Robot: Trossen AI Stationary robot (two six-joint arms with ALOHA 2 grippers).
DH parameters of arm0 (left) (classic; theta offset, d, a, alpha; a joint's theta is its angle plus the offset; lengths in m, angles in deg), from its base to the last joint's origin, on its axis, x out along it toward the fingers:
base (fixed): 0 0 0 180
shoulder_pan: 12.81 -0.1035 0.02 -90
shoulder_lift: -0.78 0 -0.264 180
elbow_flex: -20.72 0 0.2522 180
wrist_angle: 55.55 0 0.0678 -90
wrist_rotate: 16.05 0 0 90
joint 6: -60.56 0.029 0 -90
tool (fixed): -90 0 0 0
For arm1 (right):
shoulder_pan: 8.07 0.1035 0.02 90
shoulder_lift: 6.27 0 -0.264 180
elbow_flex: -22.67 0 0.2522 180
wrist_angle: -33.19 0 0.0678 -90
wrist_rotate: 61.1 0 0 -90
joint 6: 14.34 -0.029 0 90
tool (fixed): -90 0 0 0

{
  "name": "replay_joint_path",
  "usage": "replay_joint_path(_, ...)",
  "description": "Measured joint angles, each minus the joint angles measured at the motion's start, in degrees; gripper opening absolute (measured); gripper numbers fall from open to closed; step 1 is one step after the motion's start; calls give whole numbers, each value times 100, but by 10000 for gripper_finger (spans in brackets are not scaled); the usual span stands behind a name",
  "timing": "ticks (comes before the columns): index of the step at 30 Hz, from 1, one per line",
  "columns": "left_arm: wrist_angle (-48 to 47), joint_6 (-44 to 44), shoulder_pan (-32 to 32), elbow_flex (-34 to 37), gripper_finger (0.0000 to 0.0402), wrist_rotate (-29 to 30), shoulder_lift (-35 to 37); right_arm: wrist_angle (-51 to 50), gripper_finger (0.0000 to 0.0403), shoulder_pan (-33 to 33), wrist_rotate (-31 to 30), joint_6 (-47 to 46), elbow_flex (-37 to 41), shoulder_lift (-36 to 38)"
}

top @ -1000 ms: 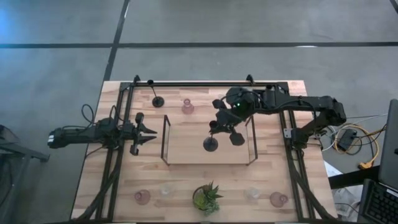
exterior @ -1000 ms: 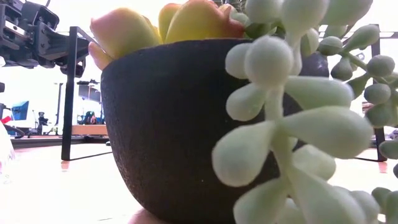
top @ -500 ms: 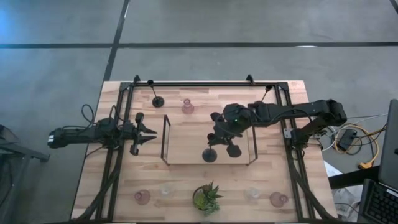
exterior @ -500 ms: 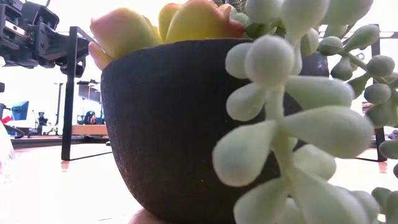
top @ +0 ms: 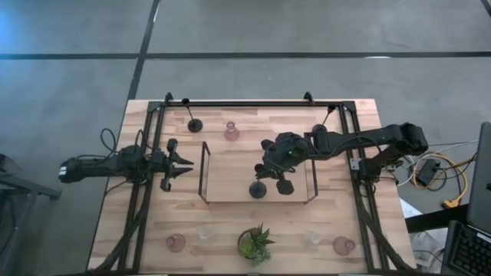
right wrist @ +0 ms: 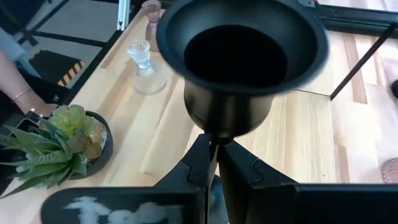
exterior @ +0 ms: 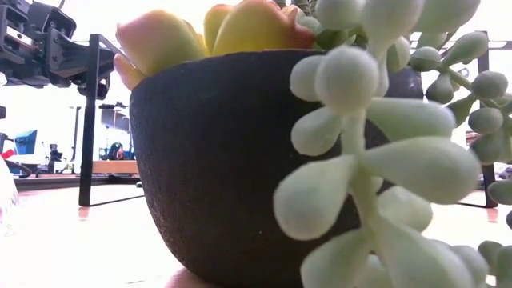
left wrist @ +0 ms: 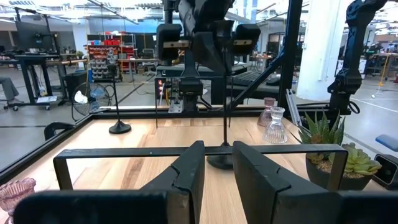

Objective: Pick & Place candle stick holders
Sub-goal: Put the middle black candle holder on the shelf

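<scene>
My right gripper [top: 265,162] is over the wooden tray [top: 230,176], shut on a black candle stick holder [top: 258,190] with a wide cup [right wrist: 239,56], thin stem and round base. The base [left wrist: 219,162] is low over the tray floor; whether it touches, I cannot tell. My left gripper [top: 184,162] waits open at the table's left, level, pointing at the tray. Two more black holders [top: 195,123] [top: 321,127] and a pink one [top: 231,131] stand on their bases along the far side. Pink [top: 176,243] [top: 343,245] and clear [top: 204,234] [top: 311,238] holders stand near the front edge. My right gripper pinches the holder's thin stem [right wrist: 213,144] between its two fingers, just under the cup. The fingers [right wrist: 198,163] come slanting down from the table's right side and lie across the stem. The holder stays upright, its stem and base reaching down below the fingers.
A green potted plant [top: 255,244] stands at the front edge's middle and fills the low view [exterior: 216,160]. The tray has black wire walls [top: 204,170] left and right. A black frame [top: 245,103] runs round the table. A person's hand [right wrist: 28,102] shows beyond the near edge.
My right gripper has come down and toward the table's near edge with the black holder, rolling a little. The holder stays upright, and its base has sunk low into the tray.
</scene>
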Motion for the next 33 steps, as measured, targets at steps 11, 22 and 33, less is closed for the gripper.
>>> replay_joint_path(11, -2, 0, 0, -2, 88, 0, -1, 88, 12, 175, -140, -92, 170, 10)
replay_joint_path(22, 0, 0, 0, 0, 88, 0, -1, 97, 13, 175, -167, -76, 252, 22)
replay_joint_path(33, 0, 0, 0, -2, 88, 0, -1, -131, 64, 170, -211, -261, 307, -47)
